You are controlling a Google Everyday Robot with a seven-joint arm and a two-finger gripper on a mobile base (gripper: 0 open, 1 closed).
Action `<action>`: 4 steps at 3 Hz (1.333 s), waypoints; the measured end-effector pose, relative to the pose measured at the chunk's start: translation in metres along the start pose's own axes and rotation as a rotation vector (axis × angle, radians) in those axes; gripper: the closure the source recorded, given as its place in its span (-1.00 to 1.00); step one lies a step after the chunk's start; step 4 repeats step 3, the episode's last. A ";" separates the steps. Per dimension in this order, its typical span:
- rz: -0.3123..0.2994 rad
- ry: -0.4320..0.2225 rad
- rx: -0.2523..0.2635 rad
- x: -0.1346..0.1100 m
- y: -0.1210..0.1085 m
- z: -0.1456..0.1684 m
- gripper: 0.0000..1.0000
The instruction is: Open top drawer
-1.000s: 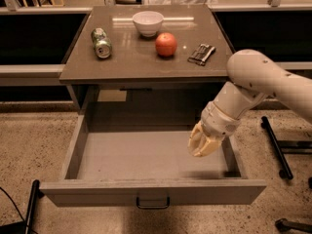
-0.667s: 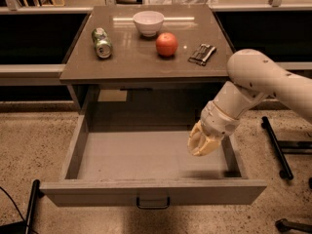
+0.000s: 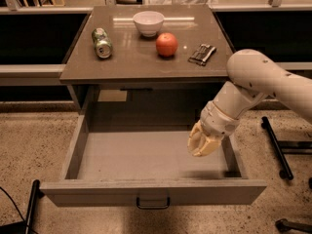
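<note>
The top drawer point(image 3: 97, 191) stands pulled far out from under the grey-brown cabinet top point(image 3: 131, 62). Its flat front faces me with a small dark loop handle point(image 3: 153, 203) at the middle. The plain grey tray inside point(image 3: 136, 155) holds nothing. My gripper point(image 3: 201, 145), cream-coloured, hangs over the right side of the tray, just inside the right wall and apart from the handle. It holds nothing. My white arm point(image 3: 263, 82) comes in from the right.
On the cabinet top lie a green can on its side point(image 3: 102, 43), a white bowl point(image 3: 148, 22), a red-orange fruit point(image 3: 166, 45) and a dark small packet point(image 3: 202, 54). Black legs of a stand point(image 3: 275, 147) are on the speckled floor at right. A dark cable point(image 3: 9, 204) runs at lower left.
</note>
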State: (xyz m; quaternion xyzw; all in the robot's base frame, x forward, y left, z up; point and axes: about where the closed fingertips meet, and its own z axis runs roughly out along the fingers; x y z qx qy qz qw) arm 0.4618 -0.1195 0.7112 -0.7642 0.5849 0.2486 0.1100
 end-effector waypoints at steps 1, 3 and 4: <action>0.000 0.000 0.000 0.000 0.000 0.000 -0.69; 0.000 0.000 0.000 0.000 0.000 0.000 -1.00; 0.000 0.000 0.000 0.000 0.000 0.000 -1.00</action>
